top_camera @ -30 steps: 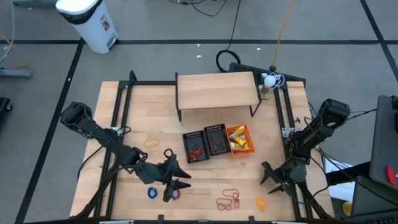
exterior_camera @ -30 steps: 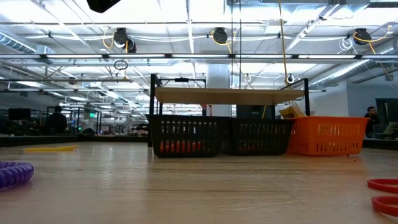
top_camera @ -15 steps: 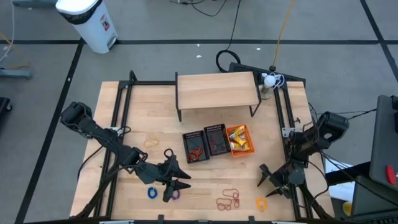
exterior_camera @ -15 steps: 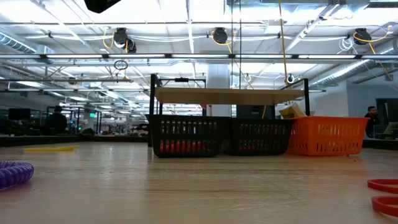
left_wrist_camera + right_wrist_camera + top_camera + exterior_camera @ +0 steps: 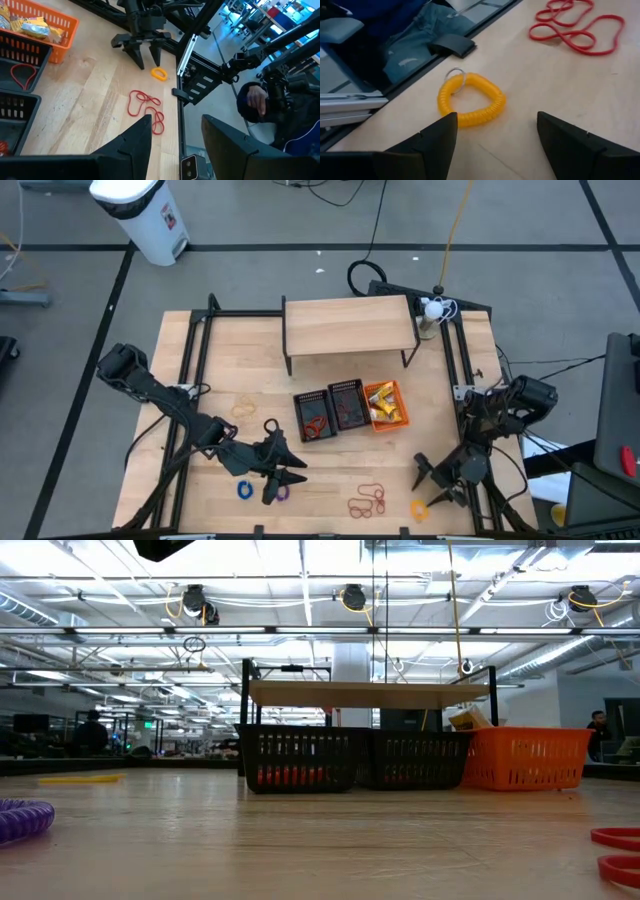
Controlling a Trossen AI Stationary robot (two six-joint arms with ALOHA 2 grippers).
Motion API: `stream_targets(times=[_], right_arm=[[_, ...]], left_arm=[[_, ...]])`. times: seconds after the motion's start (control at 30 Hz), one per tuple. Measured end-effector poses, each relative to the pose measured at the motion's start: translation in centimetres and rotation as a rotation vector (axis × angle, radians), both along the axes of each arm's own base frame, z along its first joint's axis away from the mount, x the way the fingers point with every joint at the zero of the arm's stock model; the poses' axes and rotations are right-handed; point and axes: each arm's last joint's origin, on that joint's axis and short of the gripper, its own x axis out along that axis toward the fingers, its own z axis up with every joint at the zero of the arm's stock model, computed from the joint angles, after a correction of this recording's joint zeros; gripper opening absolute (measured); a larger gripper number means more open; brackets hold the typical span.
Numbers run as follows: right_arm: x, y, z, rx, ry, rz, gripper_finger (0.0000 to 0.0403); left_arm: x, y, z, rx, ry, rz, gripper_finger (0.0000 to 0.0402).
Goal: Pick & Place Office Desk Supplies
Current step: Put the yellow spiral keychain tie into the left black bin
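Right wrist view: yellow coil ring with a small metal split ring on it lies flat on the wooden table, just ahead of the right gripper, slightly toward one finger, not touching either finger. Right fingers stand wide apart, nothing between them. Red elastic loops lie tangled farther ahead of the same gripper, well beyond the yellow ring. High view: right gripper sits low over the near right part of the table, yellow ring just beside its tips, red loops a little farther toward the table's middle. Left gripper is over the near left-centre of the table, fingers partly apart with nothing seen between them; a blue ring and a purple ring lie just beside it, tan loops farther off. Beyond both grippers, mid-table: two black baskets, both holding red loops, and an orange basket with yellow pieces, all in front of a wooden shelf. Left wrist view: own fingers parted, red loops ahead, yellow ring and the right gripper farther on. Low view: purple ring at table level, baskets in a row under the shelf.
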Motion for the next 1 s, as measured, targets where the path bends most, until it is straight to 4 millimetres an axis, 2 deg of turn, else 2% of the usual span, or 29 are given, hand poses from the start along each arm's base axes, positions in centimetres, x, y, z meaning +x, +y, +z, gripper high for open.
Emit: stream_targets(times=[0.2,0.47,0.8,1.0], right_arm=[[-0.2,0.3,0.2,0.031,0.003,0.093,0.0258],[0.0,1.9,0.7,0.048,-0.016,0.247,0.0258],[1.7,4.2,1.1,-0.041,-0.055,0.12,0.0258],[2.3,4.2,1.2,-0.041,-0.051,0.064,0.0258]], left_arm=[[0.0,0.0,0.1,-0.008,-0.012,0.0,0.017],[0.2,-0.2,0.6,-0.05,-0.053,-0.008,0.017],[0.2,-0.2,0.6,-0.064,-0.05,-0.004,0.017],[0.2,-0.2,0.6,-0.063,-0.049,-0.004,0.017]])
